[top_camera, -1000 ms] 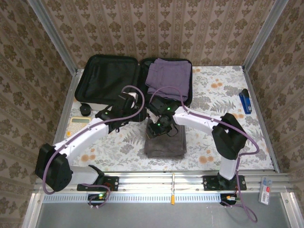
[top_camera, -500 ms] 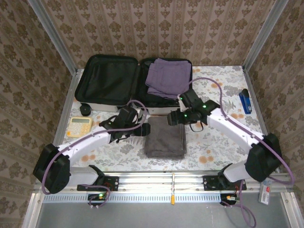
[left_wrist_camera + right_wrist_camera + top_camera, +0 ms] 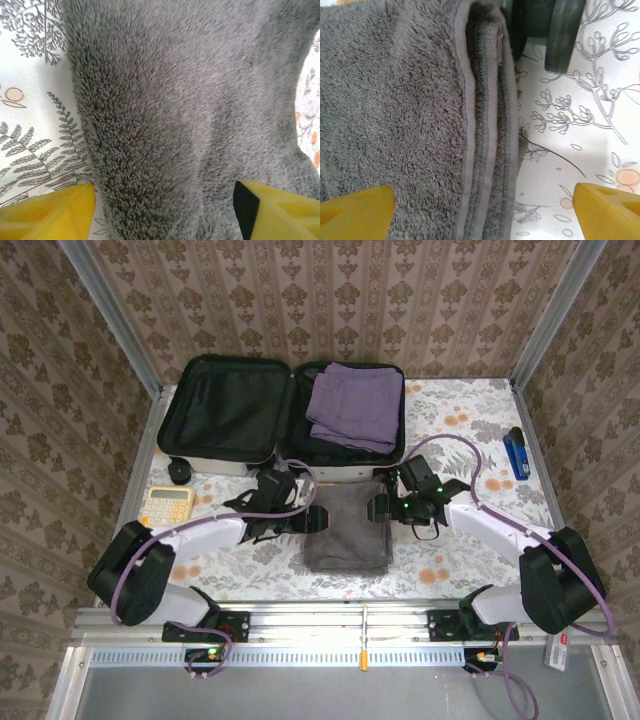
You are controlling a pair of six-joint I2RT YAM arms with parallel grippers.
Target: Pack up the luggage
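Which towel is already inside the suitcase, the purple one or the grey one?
The purple towel: it lies folded in the right half of the open luggage. The grey towel lies outside, on the table in front of it.

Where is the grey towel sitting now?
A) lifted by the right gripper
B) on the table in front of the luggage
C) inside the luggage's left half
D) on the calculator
B: the grey towel lies flat on the table, just in front of the open luggage.

Table with luggage, towel, calculator
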